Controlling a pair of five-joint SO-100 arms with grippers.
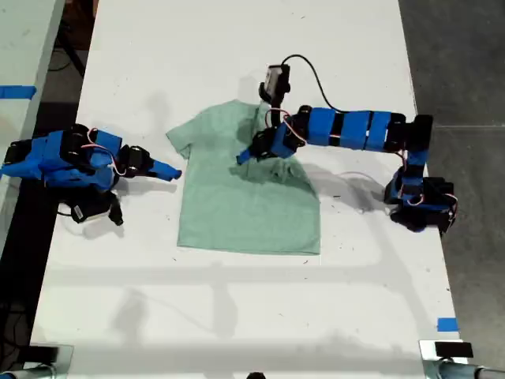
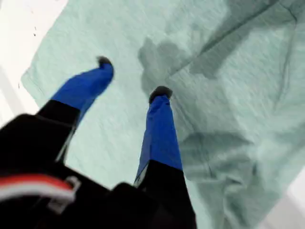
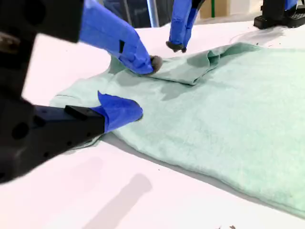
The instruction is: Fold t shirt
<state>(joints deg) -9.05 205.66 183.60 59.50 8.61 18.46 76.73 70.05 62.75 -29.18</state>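
Mint-green t shirt, one sleeve partly folded inward.
My first gripper hovers parted; my second gripper, parted, could snag the sleeve edge.

My first claw hangs over the t shirt with its two blue fingers spread apart, each ending in a dark tip. The pale mint-green fabric fills nearly the whole frame. Dark shadow patches fall on it beyond the fingertips, and a rumpled fold bunches up just beside one finger. The tips look close to the cloth, though I cannot tell whether they touch it. Strips of white bench show past the shirt's edges.
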